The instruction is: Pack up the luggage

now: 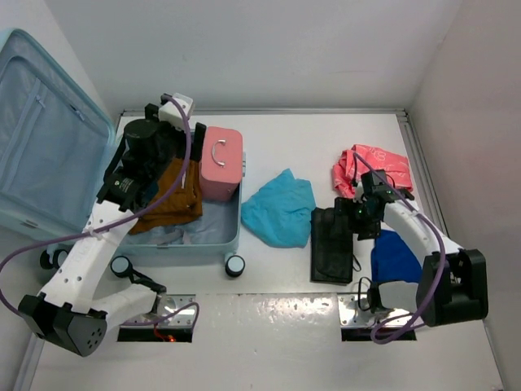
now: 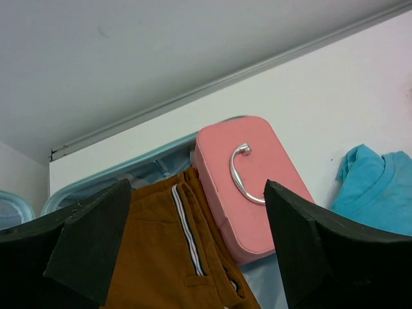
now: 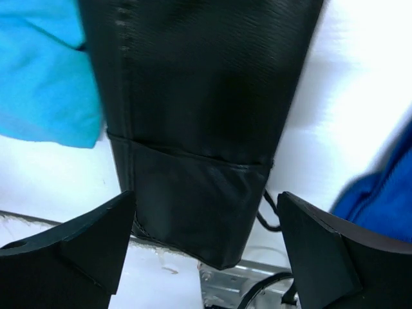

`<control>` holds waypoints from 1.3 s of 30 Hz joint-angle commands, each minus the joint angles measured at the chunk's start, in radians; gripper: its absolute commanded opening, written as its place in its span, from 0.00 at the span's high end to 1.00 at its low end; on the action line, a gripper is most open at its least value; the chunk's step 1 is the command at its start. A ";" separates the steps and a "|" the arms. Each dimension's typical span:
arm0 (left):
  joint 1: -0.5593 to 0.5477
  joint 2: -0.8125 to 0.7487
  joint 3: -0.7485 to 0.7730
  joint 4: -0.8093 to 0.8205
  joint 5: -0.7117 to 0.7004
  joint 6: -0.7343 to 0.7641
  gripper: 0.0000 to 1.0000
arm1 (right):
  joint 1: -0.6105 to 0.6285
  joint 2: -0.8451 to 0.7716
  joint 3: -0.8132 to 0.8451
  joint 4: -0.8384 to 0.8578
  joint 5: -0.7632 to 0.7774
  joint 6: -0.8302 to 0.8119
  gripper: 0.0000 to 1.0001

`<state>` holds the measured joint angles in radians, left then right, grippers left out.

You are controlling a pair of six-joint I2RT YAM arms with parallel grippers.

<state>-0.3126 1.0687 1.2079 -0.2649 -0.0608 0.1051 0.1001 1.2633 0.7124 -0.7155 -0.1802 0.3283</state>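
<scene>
The luggage (image 1: 195,245) lies open at the left, a pale aqua suitcase with its lined lid (image 1: 45,130) standing up. Brown trousers (image 1: 175,202) and a small pink case (image 1: 221,163) lie in its base. My left gripper (image 1: 165,159) hovers over the trousers (image 2: 161,257), open and holding nothing, with the pink case (image 2: 251,187) just to its right. My right gripper (image 1: 358,216) is open above a black folded item (image 1: 332,243). In the right wrist view that item (image 3: 199,96) spans the gap between the fingers without touching them.
A teal shirt (image 1: 279,210) lies between the suitcase and the black item. A red-pink garment (image 1: 376,167) sits at the back right, and a dark blue cloth (image 1: 396,257) by the right arm. Walls close the table at the back and right.
</scene>
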 commanded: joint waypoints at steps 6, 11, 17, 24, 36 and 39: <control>-0.019 -0.016 0.009 0.001 -0.086 0.025 0.11 | -0.085 0.064 -0.067 0.008 -0.016 0.087 0.14; -0.028 0.003 0.019 0.001 -0.109 0.034 0.11 | -0.086 0.139 -0.117 0.085 -0.047 0.107 0.18; -0.028 0.014 0.041 0.001 -0.143 0.044 0.11 | -0.089 0.176 -0.128 0.146 -0.119 0.078 0.82; 0.004 -0.004 0.030 0.010 -0.165 0.025 0.10 | -0.036 -0.055 -0.002 0.134 -0.381 -0.103 1.00; 0.208 -0.004 0.162 -0.045 -0.292 -0.273 0.02 | 0.301 0.005 0.495 0.244 -0.579 -0.140 1.00; 0.291 0.029 0.228 -0.132 -0.314 -0.398 0.00 | 0.342 0.125 0.535 0.460 -0.555 0.064 1.00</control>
<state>-0.0959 1.0924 1.3472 -0.3344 -0.3302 -0.1158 0.4179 1.2926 1.2072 -0.4839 -0.7269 0.2123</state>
